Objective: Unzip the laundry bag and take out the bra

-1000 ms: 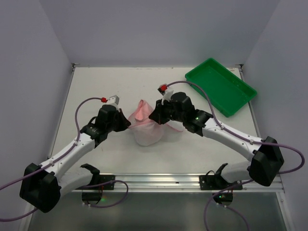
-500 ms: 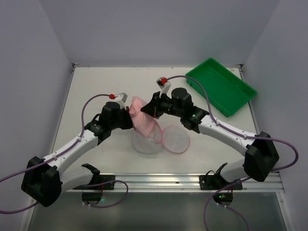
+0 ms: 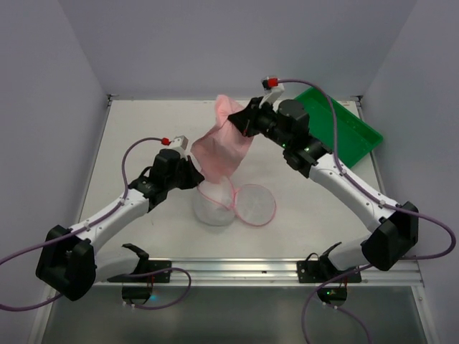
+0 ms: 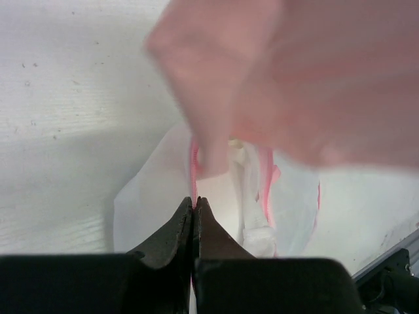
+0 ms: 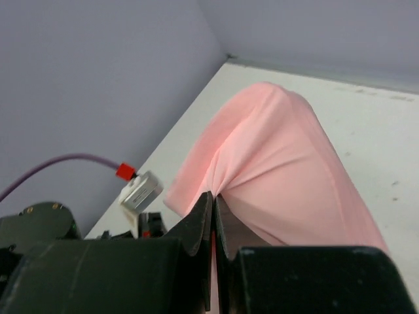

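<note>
The white mesh laundry bag (image 3: 213, 206) stands open at the table's middle, its round pink-trimmed lid flap (image 3: 256, 205) lying flat to its right. My left gripper (image 3: 194, 179) is shut on the bag's pink-trimmed rim (image 4: 194, 163). My right gripper (image 3: 234, 123) is shut on the pink bra (image 3: 224, 147) and holds it high above the bag; its lower end hangs free. The bra fills the right wrist view (image 5: 281, 163), pinched between the black fingers, and is blurred across the top of the left wrist view (image 4: 294, 78).
A green plastic tray (image 3: 337, 132) lies at the back right, close behind my right arm. The cell's side walls stand close on both sides. A metal rail (image 3: 229, 269) runs along the near table edge.
My right gripper has risen and moved back with the bra, drawing it up out of the bag. The lid flap has fallen open to the right. My left gripper stays on the rim.
</note>
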Controlling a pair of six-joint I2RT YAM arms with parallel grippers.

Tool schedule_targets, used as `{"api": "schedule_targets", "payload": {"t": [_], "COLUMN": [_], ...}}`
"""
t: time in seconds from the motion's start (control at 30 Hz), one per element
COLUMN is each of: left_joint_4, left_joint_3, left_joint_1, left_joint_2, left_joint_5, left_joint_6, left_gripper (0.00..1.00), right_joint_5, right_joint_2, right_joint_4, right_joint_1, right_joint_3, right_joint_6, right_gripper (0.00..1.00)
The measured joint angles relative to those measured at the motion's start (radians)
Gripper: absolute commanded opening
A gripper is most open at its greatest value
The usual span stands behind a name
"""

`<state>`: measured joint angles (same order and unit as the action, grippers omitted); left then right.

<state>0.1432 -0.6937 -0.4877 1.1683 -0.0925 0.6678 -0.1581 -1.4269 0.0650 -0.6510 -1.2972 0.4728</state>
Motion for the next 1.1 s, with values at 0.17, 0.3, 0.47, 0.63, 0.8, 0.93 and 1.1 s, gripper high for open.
{"api": "schedule_targets", "payload": {"t": [0.17,0.3,0.47,0.63,0.8,0.93,1.1], "left_joint_4": [0.0,0.0,0.0,0.002,0.003,0.003,0.003], "left_joint_3": [0.0,0.0,0.0,0.0,0.0,-0.001,-0.001], "left_joint_1": [0.005,0.01,0.02,0.033,0.043,0.047,0.05], "left_joint_2": [0.018,0.035,0.055,0.055,0.058,0.072,0.076], "left_joint_5": [0.023,0.026,0.026,0.026,0.019,0.013,0.008], "left_joint_6": [-0.007,-0.01,-0.018,-0.026,-0.026,-0.027,-0.033], "left_gripper": [0.0,0.0,0.0,0.0,0.0,0.0,0.0], "right_joint_5": [0.038,0.061,0.067,0.1,0.15,0.216,0.312], "right_joint_2": [0.03,0.035,0.027,-0.032,-0.09,-0.137,-0.164], "right_joint_4": [-0.069,-0.116,-0.156,-0.189,-0.238,-0.284,-0.325], "right_joint_1": [0.136,0.234,0.372,0.516,0.614,0.66,0.7], "right_joint_3": [-0.054,-0.113,-0.179,-0.291,-0.35,-0.372,-0.361], "right_joint_6": [-0.032,-0.054,-0.056,-0.051,-0.045,-0.031,0.001], "right_gripper": [0.0,0.0,0.0,0.0,0.0,0.0,0.0]}}
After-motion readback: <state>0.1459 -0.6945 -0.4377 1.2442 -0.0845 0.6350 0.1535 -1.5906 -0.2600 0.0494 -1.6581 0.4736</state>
